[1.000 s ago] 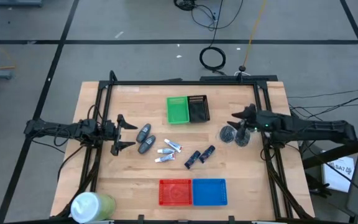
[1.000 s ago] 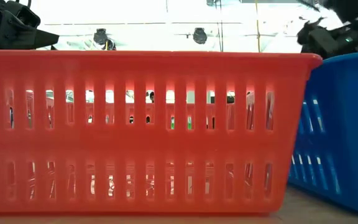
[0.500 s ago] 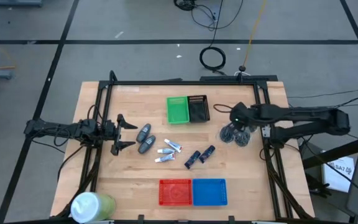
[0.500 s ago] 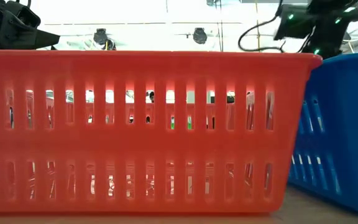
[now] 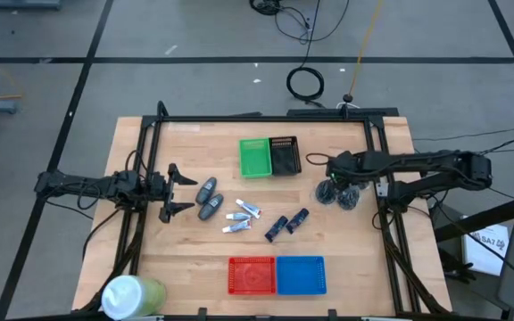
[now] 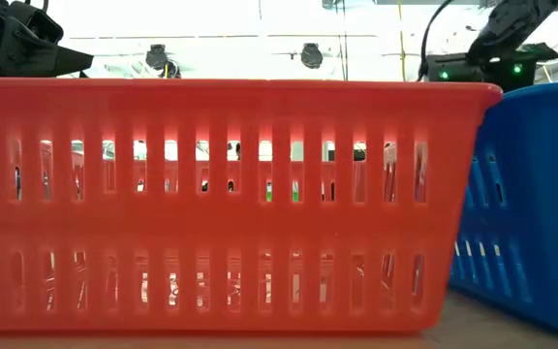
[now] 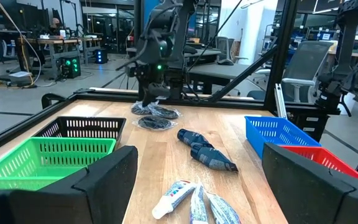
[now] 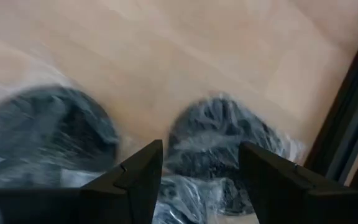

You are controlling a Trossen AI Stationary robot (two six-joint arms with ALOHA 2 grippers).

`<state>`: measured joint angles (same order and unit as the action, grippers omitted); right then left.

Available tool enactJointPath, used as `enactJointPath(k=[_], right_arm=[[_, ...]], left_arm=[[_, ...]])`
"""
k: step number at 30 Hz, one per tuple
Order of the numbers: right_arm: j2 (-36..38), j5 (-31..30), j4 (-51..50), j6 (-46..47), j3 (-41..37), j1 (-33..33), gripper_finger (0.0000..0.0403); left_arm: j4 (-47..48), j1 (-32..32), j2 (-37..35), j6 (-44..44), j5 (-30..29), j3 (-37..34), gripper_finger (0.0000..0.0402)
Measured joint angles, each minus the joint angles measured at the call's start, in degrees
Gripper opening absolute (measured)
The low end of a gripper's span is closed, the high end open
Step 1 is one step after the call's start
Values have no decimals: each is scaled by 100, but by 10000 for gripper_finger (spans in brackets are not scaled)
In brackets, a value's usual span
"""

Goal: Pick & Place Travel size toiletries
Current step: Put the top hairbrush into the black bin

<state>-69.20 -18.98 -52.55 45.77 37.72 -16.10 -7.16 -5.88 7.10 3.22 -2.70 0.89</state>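
On the table in the high view lie two grey oval containers (image 5: 209, 198), white-silver tubes (image 5: 243, 215), two navy tubes (image 5: 286, 223) and dark grey round pieces in clear wrap (image 5: 339, 193). My right gripper (image 5: 335, 172) hangs just above the round pieces, pointing down and open. In its wrist view its fingers stand on either side of one wrapped round piece (image 8: 224, 146), and another (image 8: 45, 140) lies beside it. My left gripper (image 5: 175, 192) waits open, left of the oval containers, facing the tubes (image 7: 191, 200) and navy tubes (image 7: 207, 153).
Green tray (image 5: 255, 157) and black tray (image 5: 285, 154) sit at the far middle. Red tray (image 5: 251, 275) and blue tray (image 5: 301, 275) sit at the near edge. A large pale green-white cylinder (image 5: 130, 294) lies at the near left corner. Black frame rails (image 5: 385, 214) run beside the round pieces.
My right arm has reached a little toward the table's left. Its wrist has tipped from roughly level to pointing down over the wrapped round pieces. The toiletries have stayed where they were.
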Motion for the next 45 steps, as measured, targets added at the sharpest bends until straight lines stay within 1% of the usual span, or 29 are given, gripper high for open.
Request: enactJointPath(k=[4,10,14,18,29,38,40,45], right_arm=[[-1,278,518,54,-352,0,199],[13,259,1202,56,-755,2,192],[15,236,1294,53,-833,2,181],[14,227,1293,36,-837,2,159],[49,253,1463,-13,-848,2,68],[426,314,1486,-150,-864,0,12],[576,314,1505,-208,-864,0,4],[964,286,1613,-342,-864,4,3]], left_arm=[[0,-1,-1,0,0,0,337],[0,-1,-1,0,0,0,337],[1,-1,0,1,0,0,337],[2,1,0,1,0,0,337],[2,-1,1,1,0,0,337],[2,1,1,2,0,0,337],[1,0,0,1,0,0,337],[2,1,-1,0,0,0,337]])
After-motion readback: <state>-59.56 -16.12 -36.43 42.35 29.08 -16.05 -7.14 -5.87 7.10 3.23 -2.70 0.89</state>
